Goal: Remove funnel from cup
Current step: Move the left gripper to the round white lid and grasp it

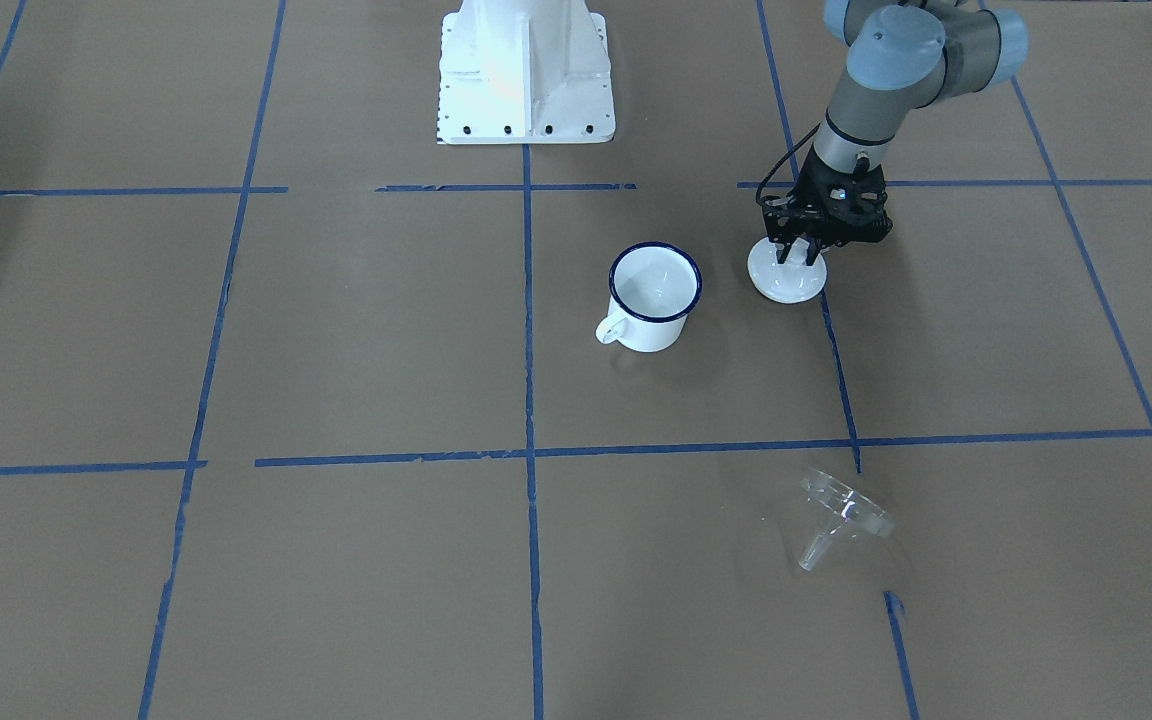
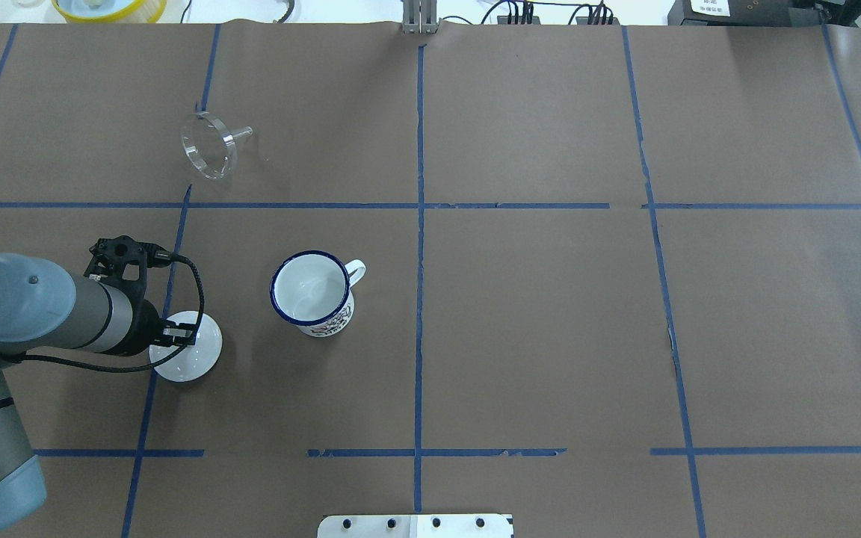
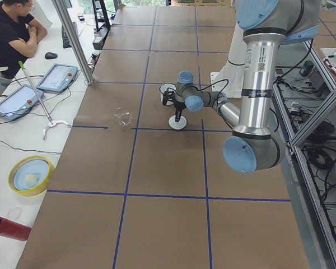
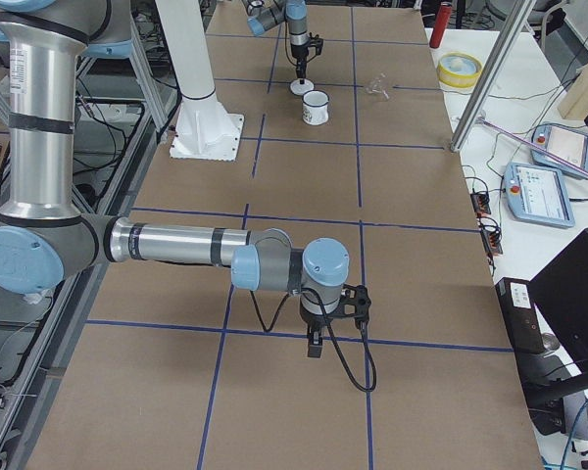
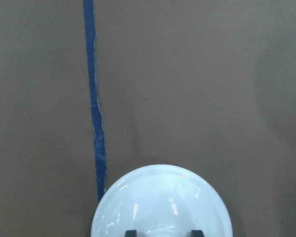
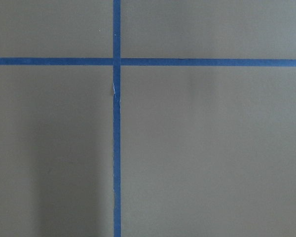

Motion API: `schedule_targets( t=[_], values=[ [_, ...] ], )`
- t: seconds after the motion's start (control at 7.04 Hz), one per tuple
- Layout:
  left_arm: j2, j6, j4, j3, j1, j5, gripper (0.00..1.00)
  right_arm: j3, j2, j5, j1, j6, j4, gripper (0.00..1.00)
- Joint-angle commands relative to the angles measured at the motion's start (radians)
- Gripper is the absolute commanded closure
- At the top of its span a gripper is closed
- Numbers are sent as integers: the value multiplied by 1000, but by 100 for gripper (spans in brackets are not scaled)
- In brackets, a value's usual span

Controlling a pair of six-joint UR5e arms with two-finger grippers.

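Note:
The clear funnel [image 1: 841, 515] lies on its side on the brown paper, apart from the cup; it also shows in the overhead view [image 2: 210, 146]. The white cup [image 1: 653, 295] with a dark blue rim stands upright and empty near the table's middle [image 2: 312, 293]. My left gripper [image 1: 798, 252] points down beside the cup onto a white round lid [image 1: 786, 283]. In the left wrist view its fingertips [image 5: 131, 232] flank the lid's knob closely. My right gripper [image 4: 315, 345] hangs low over bare paper, far from the cup; it is open.
The lid [image 2: 195, 355] rests on the table by a blue tape line. The robot's white base [image 1: 526, 80] stands behind the cup. A yellow bowl [image 2: 109, 9] sits beyond the far table edge. A person sits at the side desk [image 3: 11, 33].

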Motion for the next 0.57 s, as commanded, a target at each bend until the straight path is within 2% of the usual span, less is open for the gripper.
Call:
schedule_targets(
  t=[0.0,0.28,0.43],
  values=[
    [0,10,99,-87,-6,0,100,0,0,0,0,0,0,0],
    [-17,54,259,-210,-48,-2,100,0,0,0,0,0,0,0],
    [-64,90,338,-236,-96,-62,100,0,0,0,0,0,0,0]
  ],
)
